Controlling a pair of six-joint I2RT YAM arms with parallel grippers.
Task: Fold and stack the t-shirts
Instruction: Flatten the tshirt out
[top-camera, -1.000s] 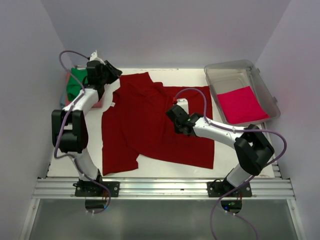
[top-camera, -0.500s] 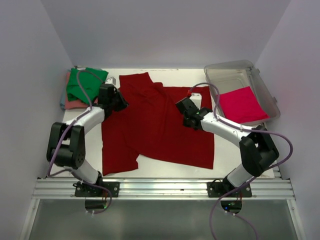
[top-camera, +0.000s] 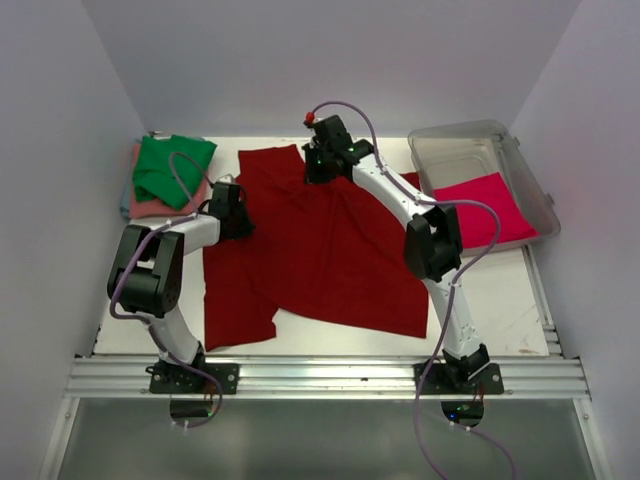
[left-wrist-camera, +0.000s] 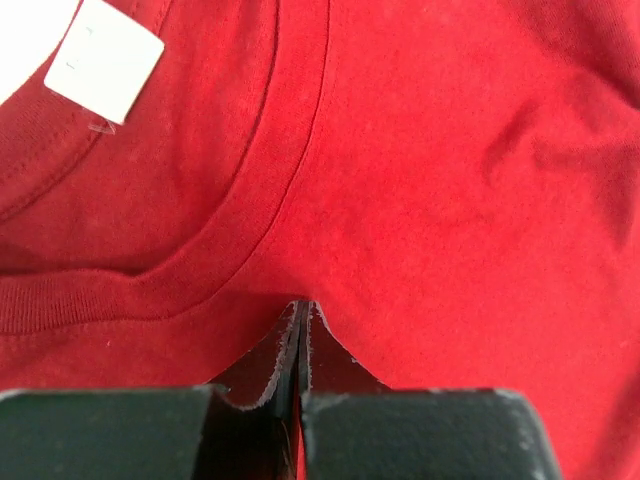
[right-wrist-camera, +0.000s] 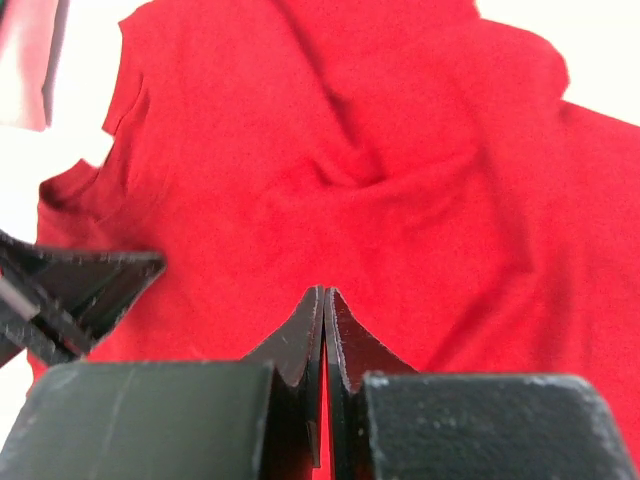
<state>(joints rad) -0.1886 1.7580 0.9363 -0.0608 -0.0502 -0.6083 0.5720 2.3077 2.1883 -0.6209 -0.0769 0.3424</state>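
Observation:
The large dark red t-shirt (top-camera: 330, 250) lies spread and creased on the white table. My left gripper (top-camera: 238, 218) is shut, its tips (left-wrist-camera: 300, 305) just below the shirt's ribbed collar (left-wrist-camera: 150, 290), near a white label (left-wrist-camera: 105, 60). No cloth shows between the jaws. My right gripper (top-camera: 315, 172) is shut and empty above the shirt's far edge; its wrist view looks over the red cloth (right-wrist-camera: 360, 180) from the tips (right-wrist-camera: 324, 292). A green t-shirt (top-camera: 172, 165) lies on a salmon pink one (top-camera: 150, 207) at the far left. A bright pinkish-red t-shirt (top-camera: 480, 210) lies in the tub.
A clear plastic tub (top-camera: 520, 160) stands at the far right corner. White enclosure walls close in the table on three sides. A metal rail (top-camera: 320, 375) with both arm bases runs along the near edge. My left gripper (right-wrist-camera: 60, 290) shows in the right wrist view.
My left gripper moved from over the green shirt to the dark red shirt's collar. My right arm swung from the shirt's middle out to its far edge.

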